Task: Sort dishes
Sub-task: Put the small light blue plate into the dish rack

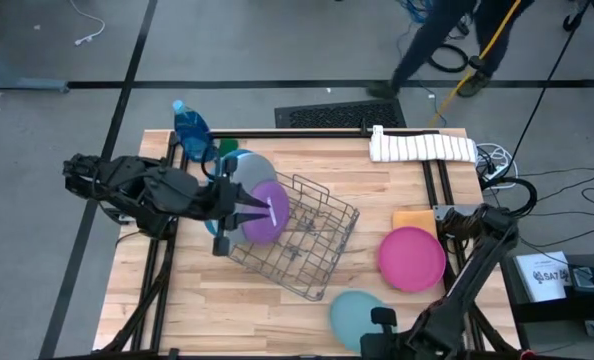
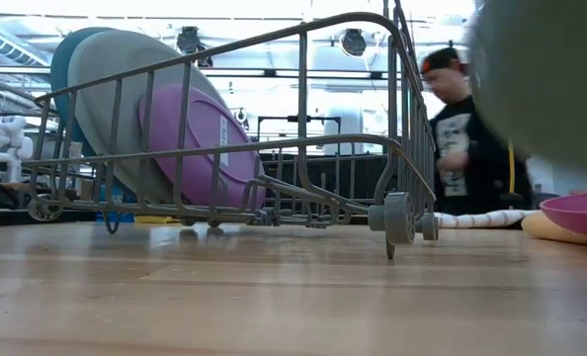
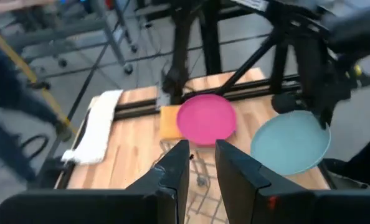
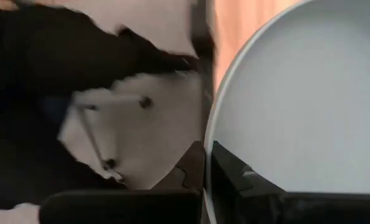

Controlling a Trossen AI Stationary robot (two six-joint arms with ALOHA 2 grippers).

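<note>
Right end effector (image 1: 381,318) pinching flat round matte teal plate (image 1: 357,316), beside wire rack (image 1: 312,240).

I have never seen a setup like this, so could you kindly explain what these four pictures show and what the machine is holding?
These are four cameras on one robot with two dark arms at a wooden table. One camera looks straight down, one sits at table height, and one rides on each wrist.

On the table is a wire rack, tipped at an angle in the overhead view, with a purple plate, a grey plate and a blue one behind them standing in it. A pink plate lies flat beside an orange sponge; a white towel and a blue bottle sit at the far edge.

The left gripper is high above the purple plate, not gripping it. The right gripper is shut on the rim of the teal plate.
</note>
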